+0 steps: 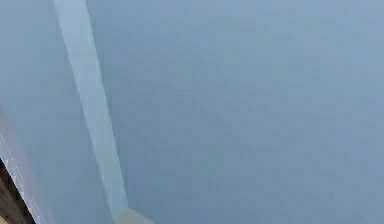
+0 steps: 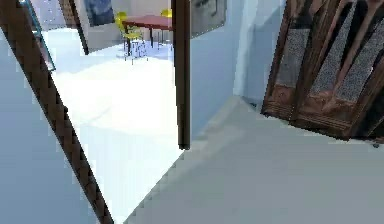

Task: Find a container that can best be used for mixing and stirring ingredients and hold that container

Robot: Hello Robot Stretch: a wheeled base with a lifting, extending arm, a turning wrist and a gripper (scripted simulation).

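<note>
Forward view: dark brown edge (image 1: 10, 202) in bottom-left corner, pale strip (image 1: 92, 100) slanting down, then plain blue-grey wall (image 1: 250, 110). Arm side view: dark door frame (image 2: 50, 100) at left, white floor (image 2: 120, 110) beyond, yellow chairs (image 2: 127, 27) beside red-brown table (image 2: 150, 20) far back, second frame post (image 2: 182, 70), grey floor (image 2: 260, 180), ornate dark wooden cabinet (image 2: 330, 70) at right. Gripper state: cannot tell. Mixing container's place: cannot tell.

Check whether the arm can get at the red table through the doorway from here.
Probably not. The table stands far off in the next room, past the door frame, with yellow chairs beside it; the base would likely need to drive through first.
</note>
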